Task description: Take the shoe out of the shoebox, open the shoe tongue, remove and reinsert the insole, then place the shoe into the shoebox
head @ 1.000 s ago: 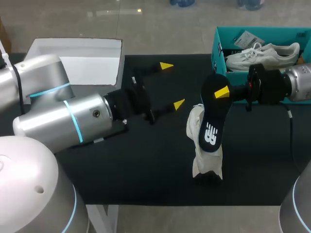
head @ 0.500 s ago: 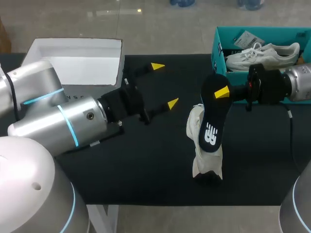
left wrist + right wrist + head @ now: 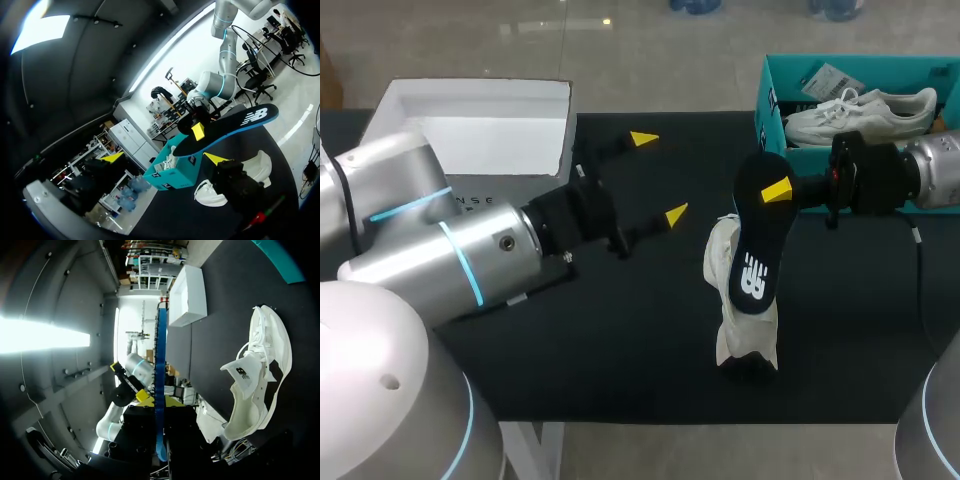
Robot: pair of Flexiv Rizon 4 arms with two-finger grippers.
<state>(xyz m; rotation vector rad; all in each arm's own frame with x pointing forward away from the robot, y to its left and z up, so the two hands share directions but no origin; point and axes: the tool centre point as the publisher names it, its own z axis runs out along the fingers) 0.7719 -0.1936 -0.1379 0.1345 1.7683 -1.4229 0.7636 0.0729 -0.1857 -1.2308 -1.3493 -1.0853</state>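
Head view, nearest first: the white shoe rests on the black desk, at between three and four o'clock from the desk's middle. Right over it hangs the dark insole, its far end pinched in the right pincer, which comes in from three o'clock. The insole's near end overlaps the shoe. At ten o'clock from the shoe, well apart, the left pincer hovers with its yellow tips spread wide. Farthest off, the teal shoebox sits at one o'clock from the shoe, a second white shoe inside. A white box sits at ten o'clock, beyond the left pincer.
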